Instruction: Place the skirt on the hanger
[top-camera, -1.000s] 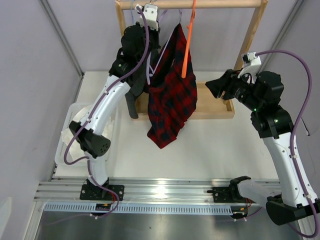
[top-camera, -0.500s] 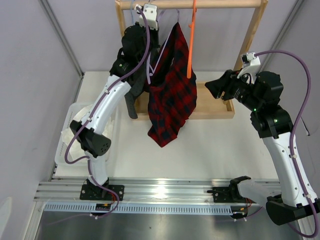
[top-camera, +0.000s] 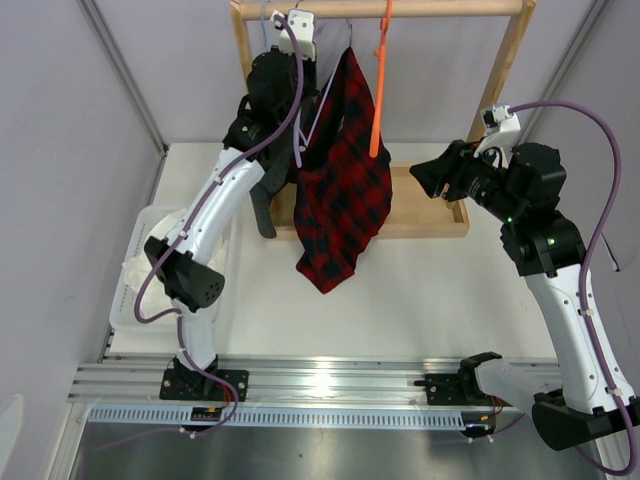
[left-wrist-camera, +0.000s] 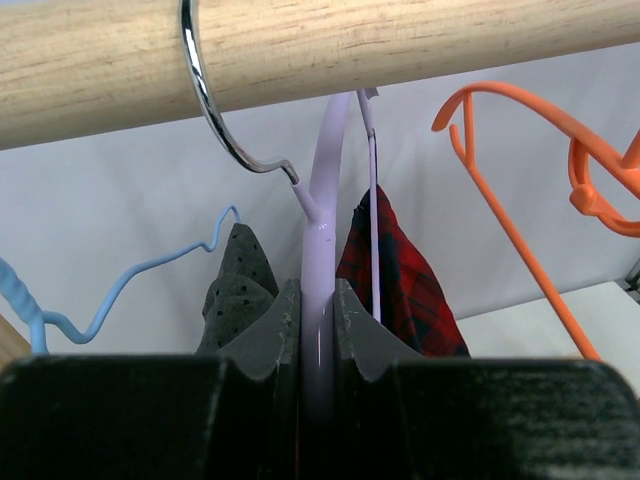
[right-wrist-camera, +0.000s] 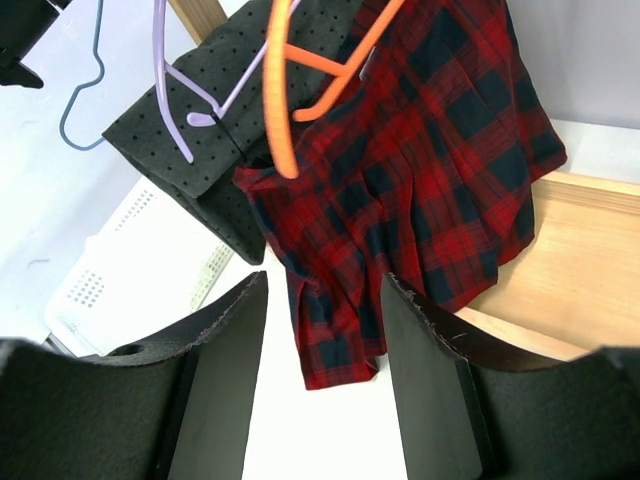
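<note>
My left arm (top-camera: 215, 210) rises from its base at 7 o'clock on the bench edge and stretches long and nearly straight toward 12 o'clock, wrist lifted high. My left end effector (left-wrist-camera: 318, 300) points about level, its two fingers (left-wrist-camera: 280, 320) pressed together on the thin neck of the hanger (left-wrist-camera: 325, 200), with no gap either side. My right arm (top-camera: 570, 300) stands up from 5 o'clock, folds at the elbow near 3 o'clock and turns its wrist toward 9 o'clock. My right end effector (top-camera: 425, 172) hangs in the air, fingers (right-wrist-camera: 235, 330) half open, gripping nothing.
</note>
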